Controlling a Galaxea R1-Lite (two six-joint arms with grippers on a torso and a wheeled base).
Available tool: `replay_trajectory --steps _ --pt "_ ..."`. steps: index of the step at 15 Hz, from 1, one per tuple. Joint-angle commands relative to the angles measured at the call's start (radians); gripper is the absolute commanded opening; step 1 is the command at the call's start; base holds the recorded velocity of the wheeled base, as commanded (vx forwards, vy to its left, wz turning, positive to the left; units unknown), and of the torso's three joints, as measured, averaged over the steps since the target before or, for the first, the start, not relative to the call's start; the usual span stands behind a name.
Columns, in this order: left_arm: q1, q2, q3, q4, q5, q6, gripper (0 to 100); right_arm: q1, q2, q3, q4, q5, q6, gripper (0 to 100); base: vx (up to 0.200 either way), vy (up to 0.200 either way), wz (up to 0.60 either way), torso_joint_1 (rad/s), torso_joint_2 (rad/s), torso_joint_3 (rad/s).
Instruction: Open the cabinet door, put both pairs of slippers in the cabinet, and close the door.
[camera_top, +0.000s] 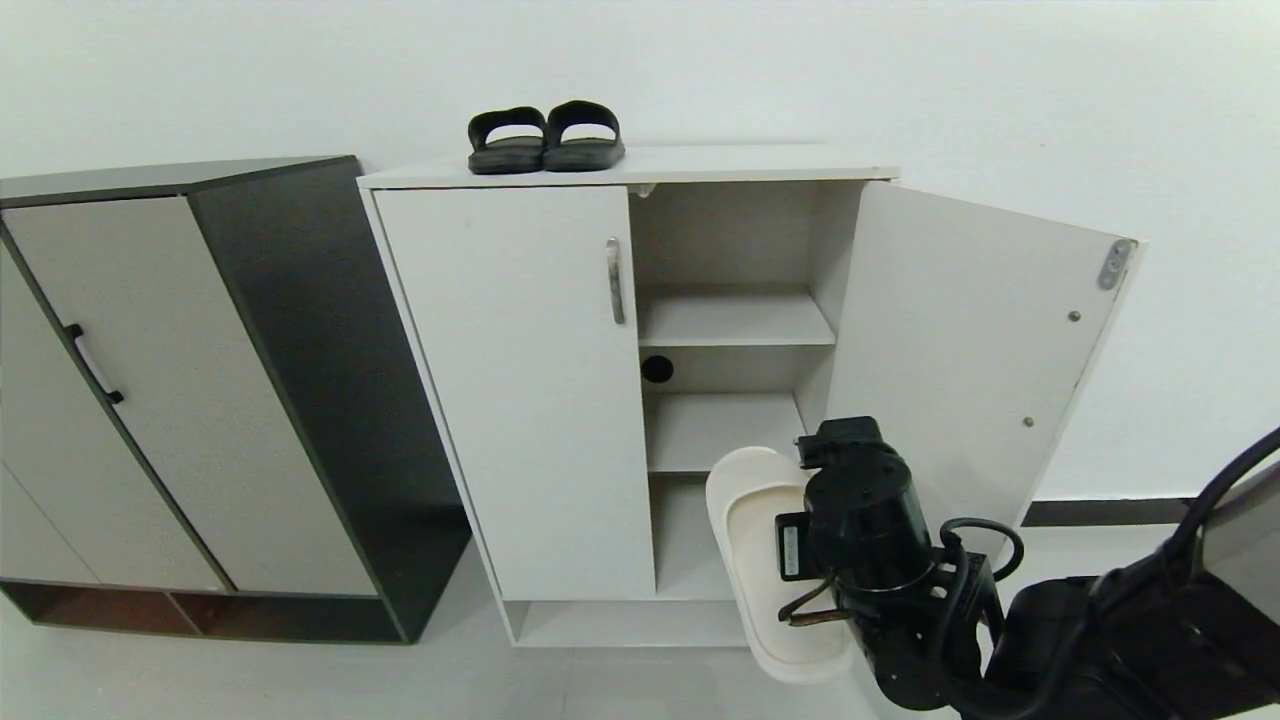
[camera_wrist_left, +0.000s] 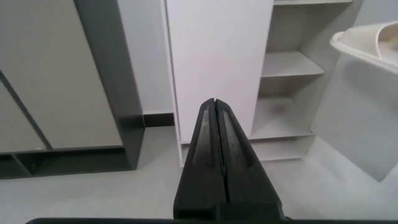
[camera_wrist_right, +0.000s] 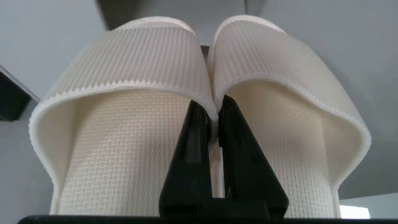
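A pair of black slippers (camera_top: 545, 137) rests on top of the white cabinet (camera_top: 520, 400). The cabinet's right door (camera_top: 960, 350) is swung wide open, showing bare shelves (camera_top: 735, 320); its left door stays closed. My right gripper (camera_wrist_right: 214, 115) is shut on the inner edges of the white slippers (camera_wrist_right: 124, 124), holding both side by side. In the head view the white slippers (camera_top: 760, 540) hang with their upper sides towards me before the lower part of the open compartment. My left gripper (camera_wrist_left: 214, 124) is shut on nothing, low in front of the closed door, with a white slipper edge (camera_wrist_left: 367, 37) off to its side.
A dark cabinet (camera_top: 200, 400) with grey doors stands to the left of the white one, with a gap between them. The open door juts out on the right, beside my right arm. Grey floor (camera_top: 300, 680) lies in front of both cabinets.
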Motion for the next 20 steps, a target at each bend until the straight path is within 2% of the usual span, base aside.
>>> replay_trajectory --steps 1,6,11,16,20 --pt "0.0 0.002 0.0 0.0 0.0 -0.001 0 -0.001 0.045 -0.03 0.0 0.003 0.006 0 0.0 0.0 0.0 0.0 0.0 0.0" --pt "0.0 0.002 0.0 0.0 0.0 -0.001 0 0.011 0.11 -0.064 -0.059 0.048 0.027 0 0.0 0.0 0.0 0.0 0.0 0.0" --pt "0.0 0.002 0.0 0.0 0.0 -0.001 0 0.017 0.216 -0.095 -0.22 0.071 -0.04 0 0.0 0.0 0.0 0.0 0.0 0.0" --pt "0.0 0.002 0.0 0.0 0.0 -0.001 0 0.02 0.243 -0.093 -0.221 0.077 -0.04 0 0.0 0.0 0.0 0.0 0.0 0.0" --pt "0.0 0.002 0.0 0.0 0.0 -0.001 0 0.03 0.253 -0.092 -0.223 0.077 -0.04 0 0.0 0.0 0.0 0.002 0.0 -0.143"
